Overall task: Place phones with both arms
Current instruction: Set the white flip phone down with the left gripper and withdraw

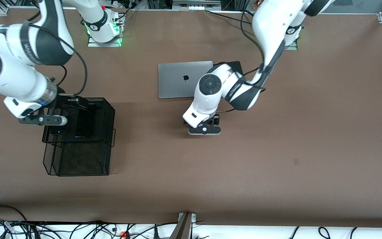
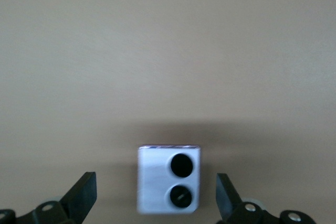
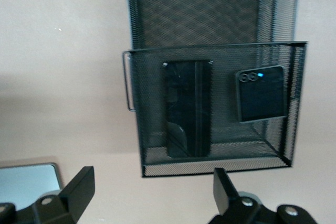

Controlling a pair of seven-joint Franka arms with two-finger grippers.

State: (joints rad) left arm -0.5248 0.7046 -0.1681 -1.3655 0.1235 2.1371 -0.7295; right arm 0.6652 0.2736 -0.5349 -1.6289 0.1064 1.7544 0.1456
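A squarish lilac-white phone (image 2: pixel 169 179) with two black lenses lies flat on the brown table. My left gripper (image 2: pixel 156 192) hangs open above it, neither finger touching. In the front view the left gripper (image 1: pixel 207 125) is low over mid-table and hides that phone. A long black slab phone (image 3: pixel 189 108) and a squarish black phone (image 3: pixel 261 93) lie side by side in the upper tier of a black mesh basket (image 3: pixel 215 169). My right gripper (image 3: pixel 152 192) hangs open and empty over the basket's edge nearest the robot bases, also seen as the right gripper (image 1: pixel 75 101).
The mesh basket (image 1: pixel 81 156) stands toward the right arm's end, with the slab (image 1: pixel 85 121) and squarish black phone (image 1: pixel 58 130) inside. A closed grey laptop (image 1: pixel 177 79) lies farther from the front camera than the left gripper. Cables run along the table's near edge.
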